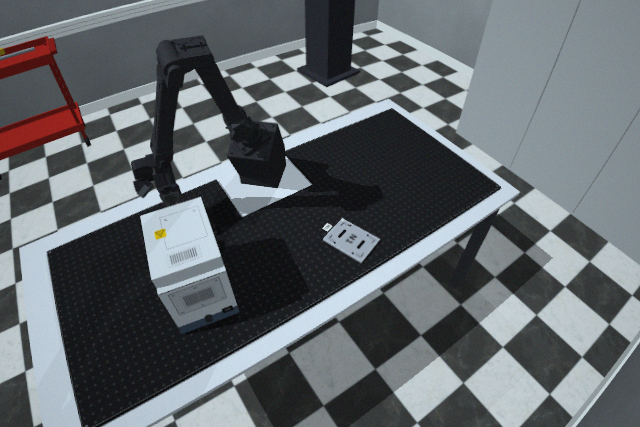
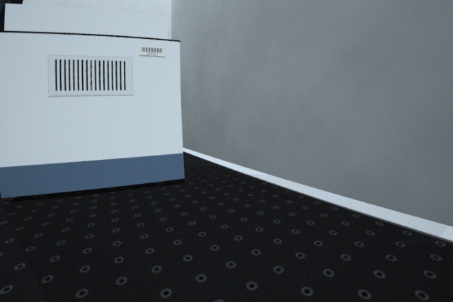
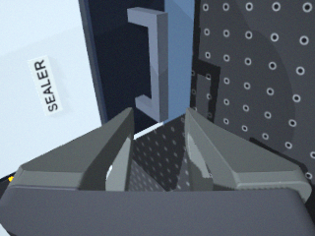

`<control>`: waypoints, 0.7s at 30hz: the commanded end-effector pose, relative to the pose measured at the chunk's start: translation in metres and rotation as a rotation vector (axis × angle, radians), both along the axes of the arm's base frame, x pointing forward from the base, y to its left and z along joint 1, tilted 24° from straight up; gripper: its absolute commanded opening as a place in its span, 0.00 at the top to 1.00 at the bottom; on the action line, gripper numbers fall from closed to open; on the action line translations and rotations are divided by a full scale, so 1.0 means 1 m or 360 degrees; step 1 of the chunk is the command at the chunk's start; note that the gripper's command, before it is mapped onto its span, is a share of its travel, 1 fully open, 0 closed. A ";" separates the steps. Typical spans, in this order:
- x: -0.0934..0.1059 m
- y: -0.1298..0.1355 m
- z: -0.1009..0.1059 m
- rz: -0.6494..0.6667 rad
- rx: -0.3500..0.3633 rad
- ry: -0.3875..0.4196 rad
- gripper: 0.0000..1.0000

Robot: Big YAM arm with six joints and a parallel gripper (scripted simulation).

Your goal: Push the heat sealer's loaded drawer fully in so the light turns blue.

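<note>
The white heat sealer [image 1: 186, 272] [image 2: 91, 126] [image 3: 30, 133] stands upright on the dark mat, blue band at its base. In the wrist view its dark drawer front [image 3: 115, 64] bears a grey bracket handle [image 3: 158, 64]. Whether the drawer is flush cannot be told. My gripper [image 3: 158, 117] is part-way open with nothing between its fingers. Its tips show beside the handle's lower end; the gap in depth is unclear. In the top view it is mostly hidden behind the sealer. A small yellow spot shows at the wrist view's left edge; whether it is the light is unclear. Seal sheet and frame are not visible.
A flat grey plate-like item [image 1: 351, 239] lies on the black mat [image 1: 413, 164] to the right of the sealer. My arm's base [image 1: 258, 158] stands on a white sheet at the table's far edge. A red cart [image 1: 41, 125] and a dark pedestal [image 1: 330, 19] stand beyond.
</note>
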State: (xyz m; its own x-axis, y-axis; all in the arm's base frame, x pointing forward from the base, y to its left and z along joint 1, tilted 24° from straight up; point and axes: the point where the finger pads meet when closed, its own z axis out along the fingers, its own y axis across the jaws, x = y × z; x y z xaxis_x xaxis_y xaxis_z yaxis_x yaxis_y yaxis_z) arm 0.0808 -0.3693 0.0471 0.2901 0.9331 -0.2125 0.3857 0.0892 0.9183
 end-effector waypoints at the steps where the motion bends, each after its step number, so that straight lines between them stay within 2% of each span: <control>1: -0.008 -0.008 0.012 0.0017 -0.0090 0.0030 0.70; 5: -0.013 -0.007 0.014 0.0016 -0.0092 0.0034 0.70; 6: -0.006 -0.001 0.006 0.0031 -0.0051 0.0023 0.70; 16: -0.006 -0.001 0.006 0.0031 -0.0051 0.0023 0.70; 17: -0.016 -0.006 0.016 0.0017 -0.0095 0.0032 0.70; 21: -0.031 -0.001 0.021 0.0016 -0.0097 0.0035 0.70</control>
State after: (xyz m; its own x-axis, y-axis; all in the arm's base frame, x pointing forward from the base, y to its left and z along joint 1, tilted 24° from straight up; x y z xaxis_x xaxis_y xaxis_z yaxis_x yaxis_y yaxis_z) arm 0.0662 -0.3609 0.0537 0.2875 0.9359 -0.2038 0.3811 0.0834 0.9207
